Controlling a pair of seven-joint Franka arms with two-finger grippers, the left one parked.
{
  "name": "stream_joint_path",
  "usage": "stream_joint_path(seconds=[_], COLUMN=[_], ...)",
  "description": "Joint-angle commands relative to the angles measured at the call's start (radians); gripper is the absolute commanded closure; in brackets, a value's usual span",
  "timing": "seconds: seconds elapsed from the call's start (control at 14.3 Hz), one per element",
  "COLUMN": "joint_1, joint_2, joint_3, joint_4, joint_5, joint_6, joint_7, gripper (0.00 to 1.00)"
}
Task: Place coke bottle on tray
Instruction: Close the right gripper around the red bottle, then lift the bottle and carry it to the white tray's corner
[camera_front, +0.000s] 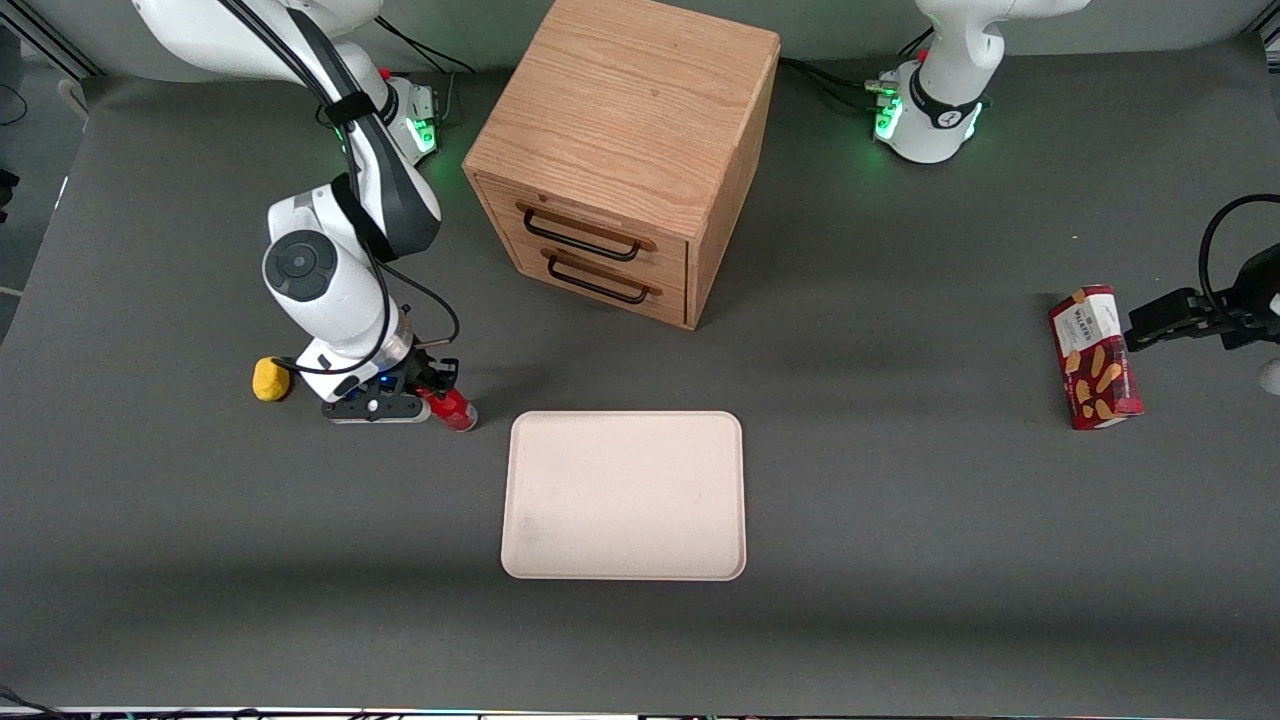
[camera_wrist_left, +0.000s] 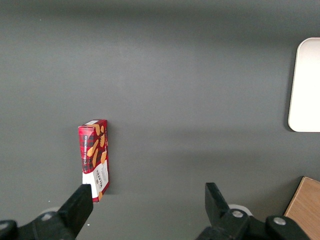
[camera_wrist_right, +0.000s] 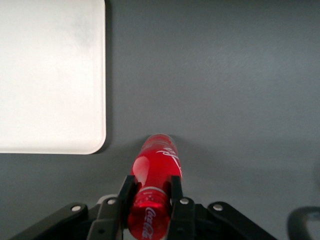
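The coke bottle (camera_front: 452, 408) is small and red and is held above the dark table beside the tray's corner, toward the working arm's end. My right gripper (camera_front: 432, 390) is low over it, and its fingers (camera_wrist_right: 176, 186) press on both sides of the bottle (camera_wrist_right: 155, 172). The bottle is lifted off the table. The tray (camera_front: 625, 495) is a large flat cream-white rectangle with rounded corners, nearer the front camera than the cabinet, and nothing is on it. It also shows in the right wrist view (camera_wrist_right: 50, 75).
A wooden two-drawer cabinet (camera_front: 625, 150) stands farther from the front camera than the tray. A small yellow lump (camera_front: 270, 379) lies beside the gripper, toward the working arm's end. A red snack box (camera_front: 1095, 357) lies toward the parked arm's end.
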Motion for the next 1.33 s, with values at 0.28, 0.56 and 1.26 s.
stream_joint_path(seconds=[0.28,0.56,1.26], joint_1=[-0.03,-0.03,-0.032], joint_2=[0.034,0.189,0.525], joint_3=[0.002,0.004,0.085], joint_4=[0.467,0.872,1.154], joint_5=[-0.009,-0.006,-0.013], joint_6=[-0.398,-0.664,-0.433], joint_7=[-0.102,-0.141,-0.153], gripper=[1.0,1.0,1.0])
